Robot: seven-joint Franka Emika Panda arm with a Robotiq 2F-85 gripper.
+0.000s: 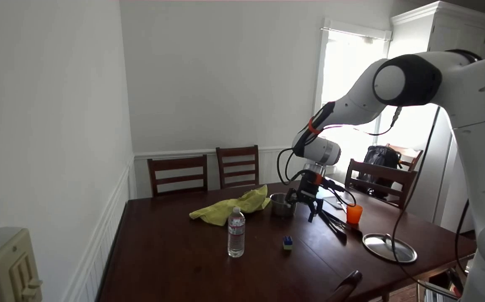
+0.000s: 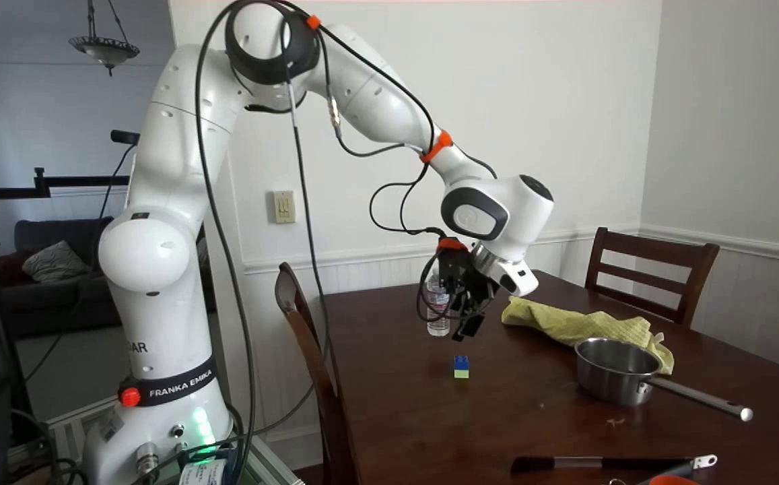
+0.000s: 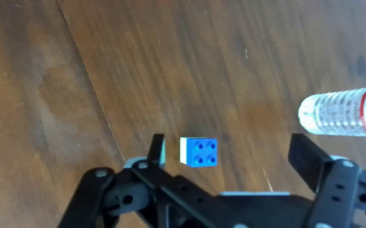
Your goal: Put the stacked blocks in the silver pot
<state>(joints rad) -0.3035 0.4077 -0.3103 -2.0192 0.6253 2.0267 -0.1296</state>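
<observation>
Jaws parted wide and clasping nothing, the gripper [image 3: 228, 152] hangs tilted above a dark wooden table [image 1: 175, 260] where the stacked blocks [image 3: 201, 152], blue on pale green, sit. A clear plastic bottle [image 1: 236, 241] stands upright close by. Apart from the blocks, the silver pot [image 2: 608, 384] rests just beside a rumpled yellow cloth [image 1: 219, 213]; dark utensils [image 2: 578, 463], an orange cup [image 1: 354, 214] and a round metal lid [image 1: 382, 248] share the table.

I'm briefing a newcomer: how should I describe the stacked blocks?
On the dark wooden table, find the upright water bottle. Right of it in an exterior view sit the stacked blocks: tiny, blue over pale green, far shorter than the bottle.
</observation>
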